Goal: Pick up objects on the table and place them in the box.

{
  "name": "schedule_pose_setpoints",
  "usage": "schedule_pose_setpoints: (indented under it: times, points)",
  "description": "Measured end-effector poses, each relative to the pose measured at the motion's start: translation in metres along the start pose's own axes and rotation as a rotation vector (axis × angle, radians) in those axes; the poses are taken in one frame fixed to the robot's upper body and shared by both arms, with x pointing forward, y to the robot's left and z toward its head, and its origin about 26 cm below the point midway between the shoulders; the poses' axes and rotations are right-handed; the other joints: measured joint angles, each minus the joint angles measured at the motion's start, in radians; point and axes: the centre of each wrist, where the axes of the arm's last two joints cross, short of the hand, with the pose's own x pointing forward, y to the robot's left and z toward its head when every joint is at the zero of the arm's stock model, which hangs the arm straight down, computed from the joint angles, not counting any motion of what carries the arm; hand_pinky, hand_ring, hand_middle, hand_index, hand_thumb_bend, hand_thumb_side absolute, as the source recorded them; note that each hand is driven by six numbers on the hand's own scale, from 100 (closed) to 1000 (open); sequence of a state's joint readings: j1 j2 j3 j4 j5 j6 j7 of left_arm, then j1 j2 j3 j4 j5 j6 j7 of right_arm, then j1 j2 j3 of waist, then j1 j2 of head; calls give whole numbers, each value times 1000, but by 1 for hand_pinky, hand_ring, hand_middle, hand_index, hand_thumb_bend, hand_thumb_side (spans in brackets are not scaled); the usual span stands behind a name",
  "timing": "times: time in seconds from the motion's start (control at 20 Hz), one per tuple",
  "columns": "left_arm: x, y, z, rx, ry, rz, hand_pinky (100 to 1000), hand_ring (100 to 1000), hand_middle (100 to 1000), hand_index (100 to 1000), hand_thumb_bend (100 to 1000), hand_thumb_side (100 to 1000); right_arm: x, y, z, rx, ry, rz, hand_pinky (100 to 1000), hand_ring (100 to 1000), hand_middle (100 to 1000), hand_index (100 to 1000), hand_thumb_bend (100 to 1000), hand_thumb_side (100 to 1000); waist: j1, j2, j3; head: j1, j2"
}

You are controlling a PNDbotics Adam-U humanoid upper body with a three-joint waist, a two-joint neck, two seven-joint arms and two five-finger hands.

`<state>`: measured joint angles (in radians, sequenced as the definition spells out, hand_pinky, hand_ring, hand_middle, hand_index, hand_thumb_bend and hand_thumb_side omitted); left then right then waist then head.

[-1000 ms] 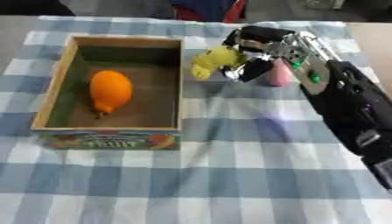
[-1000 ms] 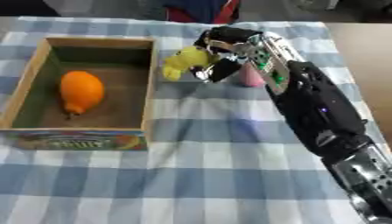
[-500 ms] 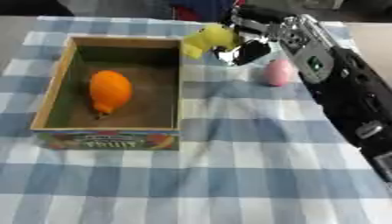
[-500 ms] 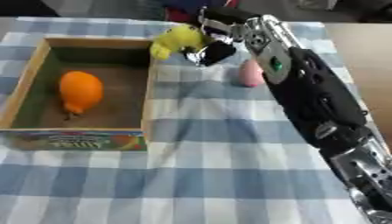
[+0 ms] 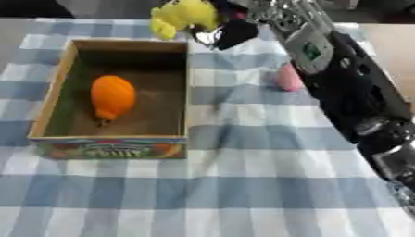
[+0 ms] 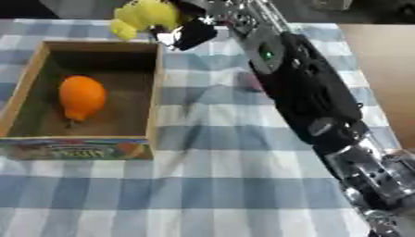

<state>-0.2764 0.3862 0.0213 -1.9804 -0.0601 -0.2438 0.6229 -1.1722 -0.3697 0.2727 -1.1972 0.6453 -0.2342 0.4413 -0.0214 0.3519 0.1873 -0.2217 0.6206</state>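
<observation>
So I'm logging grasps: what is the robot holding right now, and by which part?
The right hand holds the yellow toy by its right side, above the box's far edge.

Even, soft light falls from above, leaving only faint shadows inside the brown cardboard box (image 5: 185,88). Both views are blurred throughout. The black robot right hand (image 5: 227,28) and the yellow soft toy (image 5: 183,15) it holds are most smeared, at the far edge.
</observation>
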Motion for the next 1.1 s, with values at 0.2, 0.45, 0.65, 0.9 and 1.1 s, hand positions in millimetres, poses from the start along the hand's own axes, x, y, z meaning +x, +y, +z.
schedule_pose_setpoints:
  times: [0.2,0.45,0.65,0.9,1.1]
  points:
    - [1,-1,-1,1,-3,6,269,610,577,792,132,792,19,14,-18,9,-35,-17,539,608,490,656,100,477,-5,0,5,-13,0]
    - [1,-2,-2,1,-4,11,268,610,577,792,134,792,34,37,-36,36,-38,-29,538,601,495,662,100,462,-11,-1,10,-24,-6]
    - [2,-3,-4,1,-7,14,268,611,577,791,134,791,40,61,-46,58,-20,-36,536,598,498,664,100,457,-12,-1,13,-29,-6]
    - [2,-4,-5,1,-12,18,268,610,577,791,134,792,42,92,-51,96,-3,-41,542,604,507,672,100,449,-17,0,16,-35,-7]
    - [2,-4,-5,3,-12,21,268,610,577,791,133,792,44,105,-53,126,-4,-22,599,697,588,769,100,518,-16,0,17,-37,-7]
